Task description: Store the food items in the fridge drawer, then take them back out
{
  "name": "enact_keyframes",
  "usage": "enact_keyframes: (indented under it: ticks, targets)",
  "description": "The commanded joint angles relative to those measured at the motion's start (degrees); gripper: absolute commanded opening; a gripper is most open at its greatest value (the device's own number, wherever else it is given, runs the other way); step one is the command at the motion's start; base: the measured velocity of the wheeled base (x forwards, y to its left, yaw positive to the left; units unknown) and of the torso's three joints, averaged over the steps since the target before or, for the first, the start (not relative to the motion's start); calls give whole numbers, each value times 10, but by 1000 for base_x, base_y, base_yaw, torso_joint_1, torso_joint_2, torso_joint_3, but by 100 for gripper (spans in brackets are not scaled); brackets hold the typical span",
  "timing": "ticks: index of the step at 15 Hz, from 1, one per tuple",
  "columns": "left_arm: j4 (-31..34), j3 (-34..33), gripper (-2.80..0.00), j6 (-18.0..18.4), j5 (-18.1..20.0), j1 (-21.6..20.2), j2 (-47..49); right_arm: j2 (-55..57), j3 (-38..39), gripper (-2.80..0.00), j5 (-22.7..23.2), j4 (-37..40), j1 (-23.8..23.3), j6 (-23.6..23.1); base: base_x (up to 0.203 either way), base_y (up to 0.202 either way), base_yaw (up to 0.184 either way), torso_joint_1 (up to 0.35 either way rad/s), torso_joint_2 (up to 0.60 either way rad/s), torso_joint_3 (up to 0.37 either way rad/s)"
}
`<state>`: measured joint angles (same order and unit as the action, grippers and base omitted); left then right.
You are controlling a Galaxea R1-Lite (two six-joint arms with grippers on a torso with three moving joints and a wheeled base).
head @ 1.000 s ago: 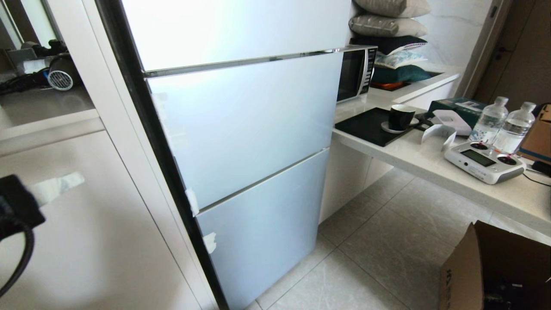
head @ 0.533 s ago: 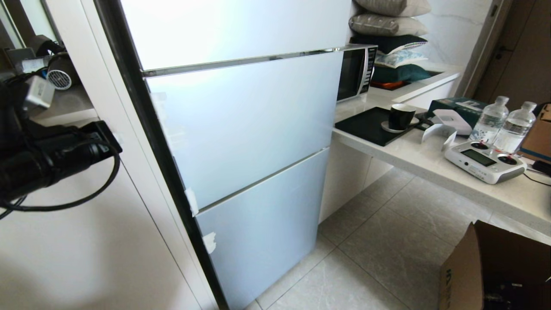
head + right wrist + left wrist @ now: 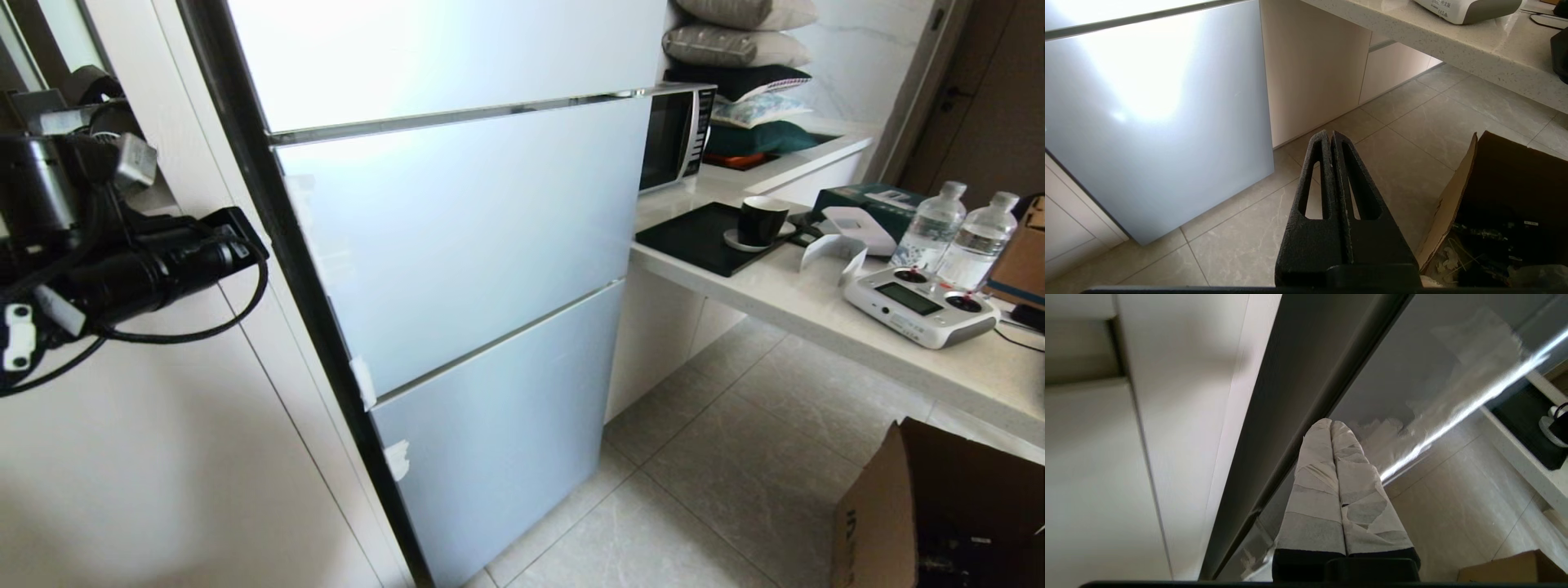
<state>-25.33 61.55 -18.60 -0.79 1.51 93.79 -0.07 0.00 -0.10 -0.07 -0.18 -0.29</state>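
Observation:
The fridge (image 3: 465, 237) stands closed, its pale blue-grey glass panels all flush, so the fridge drawer is hidden behind them. No food items are in view. My left arm (image 3: 139, 273) reaches in from the left, level with the middle panel, close to the fridge's dark side edge (image 3: 282, 204). In the left wrist view my left gripper (image 3: 1331, 423) is shut, its tape-wrapped fingers (image 3: 1310, 486) pressed together and empty, their tips just short of that dark edge (image 3: 1298, 388). My right gripper (image 3: 1330, 134) is shut and empty, parked low over the floor tiles.
White tape scraps (image 3: 364, 382) stick to the fridge's left edge. A white cabinet (image 3: 163, 457) adjoins the fridge on the left. The counter (image 3: 816, 314) on the right carries a microwave, black tray, mug, bottles and a controller. An open cardboard box (image 3: 939, 506) sits on the floor.
My left arm has come in from the lower left corner and swung right, up to the fridge's dark side edge. The fridge and the right arm are unchanged.

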Motion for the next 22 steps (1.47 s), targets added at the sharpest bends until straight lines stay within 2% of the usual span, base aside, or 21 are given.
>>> enact_keyframes:
  ticks: [1,3,13,15,17,22]
  targets:
    - [-13,5,-280,-1,0,2,19,0,0,-280,0,0,0,-1,0,0,0,0,0,0]
    - [-35,5,-280,1,0,3,29,0,0,-280,0,0,0,0,0,0,0,0,0,0]
    - [-38,2,-280,-4,5,2,39,0,0,-280,0,0,0,-1,0,0,0,0,0,0]
    - [-56,3,-280,-4,14,1,47,0,0,-280,0,0,0,0,0,0,0,0,0,0]
    - [-75,14,-280,-2,15,-2,61,0,0,-280,0,0,0,-1,0,0,0,0,0,0]
    - [-76,38,-280,-13,16,3,82,0,0,-280,0,0,0,-1,0,0,0,0,0,0]
